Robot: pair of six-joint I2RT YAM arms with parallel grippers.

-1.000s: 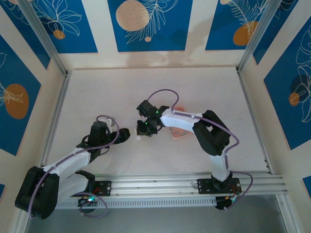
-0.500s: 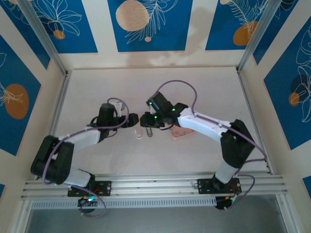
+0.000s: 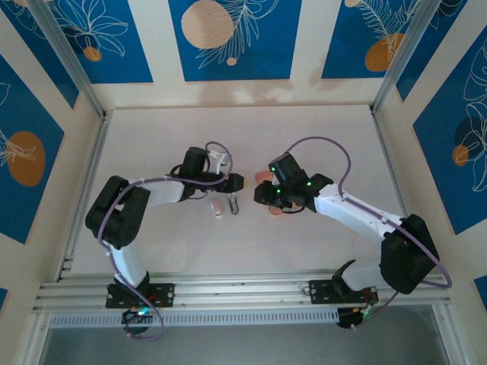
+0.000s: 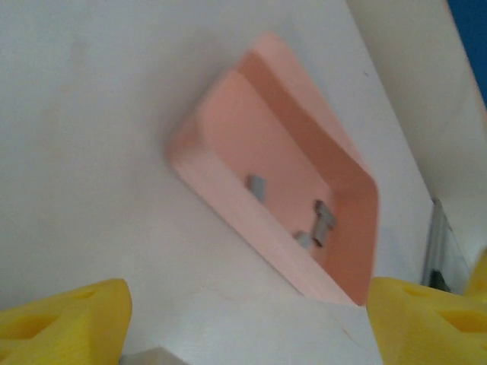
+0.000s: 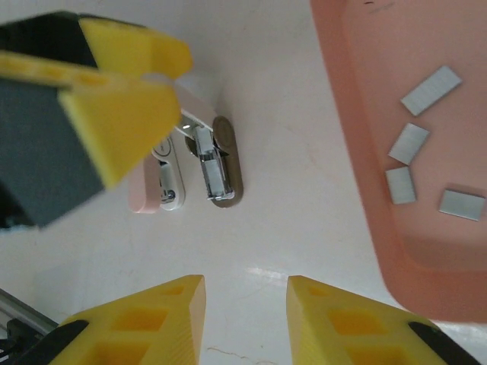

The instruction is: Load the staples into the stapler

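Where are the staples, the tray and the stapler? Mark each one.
staples [image 5: 409, 143], right wrist view, one grey strip's flat face.
tray [image 4: 251, 137], left wrist view, bare floor.
stapler [image 5: 215, 171], right wrist view, open metal channel.

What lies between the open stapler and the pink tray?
Bare white table, as the right wrist view shows; the stapler and the tray stand apart, with the staples inside the tray.

White bench [image 3: 152, 137], evenly lit. Cream walls [image 3: 156, 46] carry blue panels [image 3: 228, 38] with orange discs. Aluminium rail [image 3: 251, 285] along near edge.
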